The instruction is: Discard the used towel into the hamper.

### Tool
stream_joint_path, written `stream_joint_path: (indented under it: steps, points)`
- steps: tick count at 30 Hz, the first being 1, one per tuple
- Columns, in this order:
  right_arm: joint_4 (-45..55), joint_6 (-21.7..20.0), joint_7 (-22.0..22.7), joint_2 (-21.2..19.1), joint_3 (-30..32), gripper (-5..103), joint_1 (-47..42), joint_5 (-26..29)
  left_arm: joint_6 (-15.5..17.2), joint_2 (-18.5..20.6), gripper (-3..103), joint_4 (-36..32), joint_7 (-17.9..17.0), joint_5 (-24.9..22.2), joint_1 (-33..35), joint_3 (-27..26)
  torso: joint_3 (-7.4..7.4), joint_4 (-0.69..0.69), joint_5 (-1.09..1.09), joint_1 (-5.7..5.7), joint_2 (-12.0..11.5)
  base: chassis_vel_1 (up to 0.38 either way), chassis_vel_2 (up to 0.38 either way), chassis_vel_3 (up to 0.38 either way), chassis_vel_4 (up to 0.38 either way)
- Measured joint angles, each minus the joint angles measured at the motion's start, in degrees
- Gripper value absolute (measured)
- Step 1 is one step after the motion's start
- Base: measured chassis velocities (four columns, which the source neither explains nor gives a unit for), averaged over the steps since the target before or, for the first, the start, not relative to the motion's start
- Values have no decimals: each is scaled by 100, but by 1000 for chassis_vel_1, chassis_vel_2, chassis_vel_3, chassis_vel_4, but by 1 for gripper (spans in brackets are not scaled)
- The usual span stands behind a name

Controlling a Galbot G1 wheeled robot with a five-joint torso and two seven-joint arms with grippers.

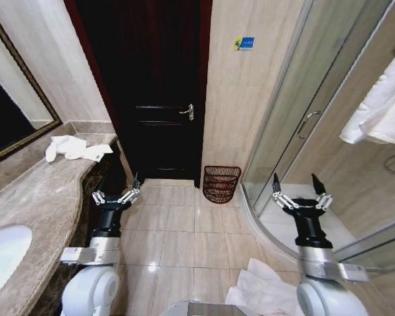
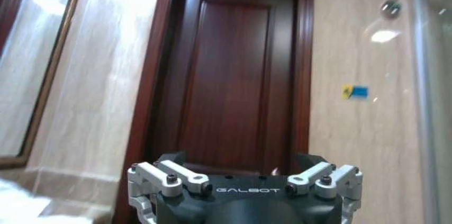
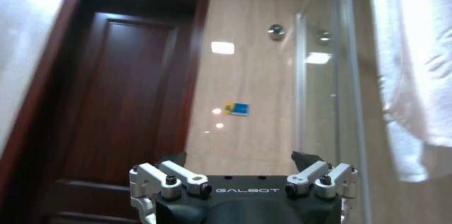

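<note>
Beige floor tiles point(image 1: 184, 237) ran up to a dark wooden door point(image 1: 155, 92), and the hamper point(image 1: 221, 184) stood on the floor against the wall just to the door's right, beside the glass shower enclosure point(image 1: 296, 131). A crumpled white towel point(image 1: 72, 148) lay on the marble worktop point(image 1: 33, 204) at the left, near the mirror point(image 1: 10, 125). The left gripper point(image 1: 116, 194) hung beside the worktop edge, below the towel and well apart from it, spread wide and empty. The right gripper point(image 1: 301, 195) hovered to the right of the hamper, well apart from it, also wide open and empty. Another white towel point(image 1: 266, 289) lay on the floor near the robot's base, and one hung on the shower wall point(image 1: 382, 105).
</note>
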Motion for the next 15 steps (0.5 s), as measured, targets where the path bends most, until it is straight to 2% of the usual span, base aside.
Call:
stream_joint_path:
  steps: [4, 5, 8, 11, 15]
  points:
    - [-88, 62, -35, -4, 71, 100, -10, 125, -163, -135, 100, 557, -225, 254, -46, 241, 0, 0, -1, 0, 0, 0, 0, 0, 0]
    - [-88, 62, -35, -4, 71, 100, -10, 125, -163, -135, 100, 557, -225, 254, -46, 241, 0, 0, -1, 0, 0, 0, 0, 0, 0]
    - [-175, 78, -104, 10, 66, 100, -77, 163, -445, -179, 100, 924, -191, 265, -189, 236, 0, 0, -2, 0, 0, 0, 0, 0, 0]
    - [-228, 91, -96, 30, 46, 100, -57, 163, -455, -144, 100, 937, -171, 179, -207, 223, 0, 0, 0, 0, 0, 0, 0, 0, 0]
    - [-282, 126, -9, -20, 44, 100, 49, 363, -194, -167, 100, 781, -61, 51, -288, 232, 0, 0, 0, 0, 0, 0, 0, 0, 0]
